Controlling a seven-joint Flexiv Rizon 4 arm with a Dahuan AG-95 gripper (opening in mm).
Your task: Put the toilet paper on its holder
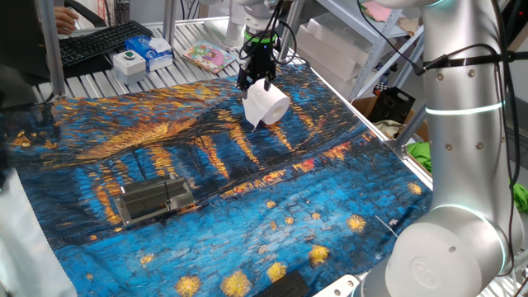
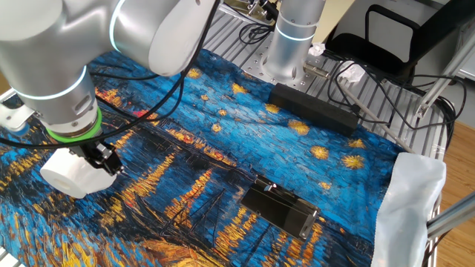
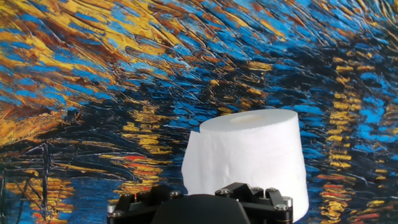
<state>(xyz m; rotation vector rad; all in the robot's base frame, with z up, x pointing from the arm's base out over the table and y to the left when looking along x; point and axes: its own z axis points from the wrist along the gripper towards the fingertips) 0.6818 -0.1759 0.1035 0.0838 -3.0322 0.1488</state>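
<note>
Currently gripper (image 1: pixel 256 81) fingers grasping toilet paper (image 1: pixel 266 105) above painted cloth (image 1: pixel 247 190), holder (image 1: pixel 154 199) well apart

A painted cloth (image 1: pixel 247 190) in swirling blues and oranges covers the table. Past its far edge, on the slatted metal surface, stand a white box with a green button (image 1: pixel 129 63), a blue tissue pack (image 1: pixel 153 49) just beside it, a black keyboard (image 1: pixel 95 43) and a colourful booklet (image 1: pixel 208 56). In the other fixed view a long black box (image 2: pixel 315 108) lies at the cloth's edge with cables (image 2: pixel 386 93) trailing near it, and a white cloth (image 2: pixel 412 200) hangs at the right.
</note>
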